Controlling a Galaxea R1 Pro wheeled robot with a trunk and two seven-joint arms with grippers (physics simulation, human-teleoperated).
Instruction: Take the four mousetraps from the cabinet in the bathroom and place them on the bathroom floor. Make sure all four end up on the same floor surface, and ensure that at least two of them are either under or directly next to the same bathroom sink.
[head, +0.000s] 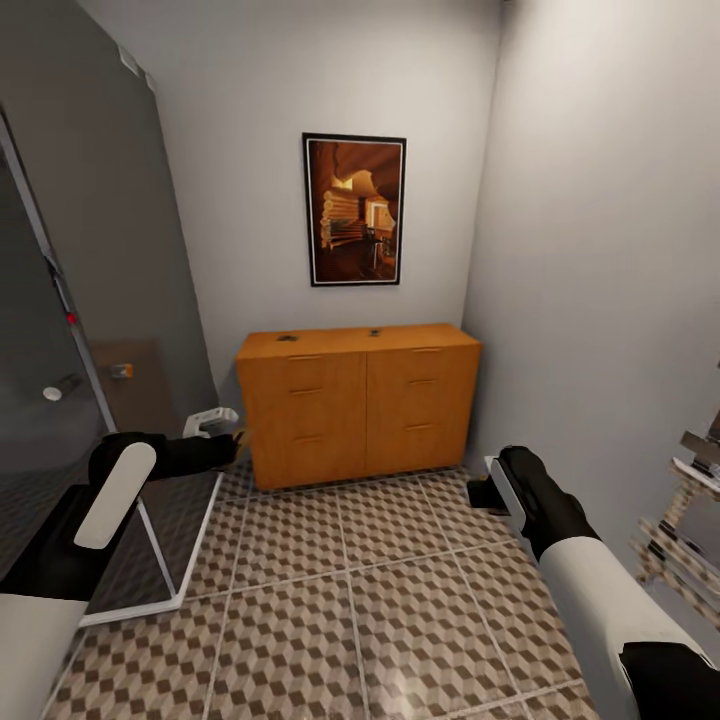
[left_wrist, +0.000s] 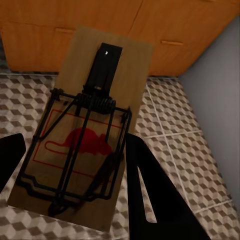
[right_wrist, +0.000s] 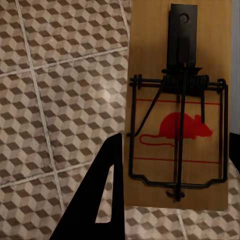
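head: two mousetraps (head: 287, 339) atop cabinet (head: 357, 403) | wrists: left gripper (left_wrist: 70, 165) clamps left-held trap (left_wrist: 85, 130) | right gripper (right_wrist: 172, 165) clamps right-held trap (right_wrist: 177, 100)

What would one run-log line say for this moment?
left hand: holds mousetrap | right hand: holds second mousetrap | two more traps atop cabinet

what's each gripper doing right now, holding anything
left gripper: shut on a mousetrap
right gripper: shut on another mousetrap
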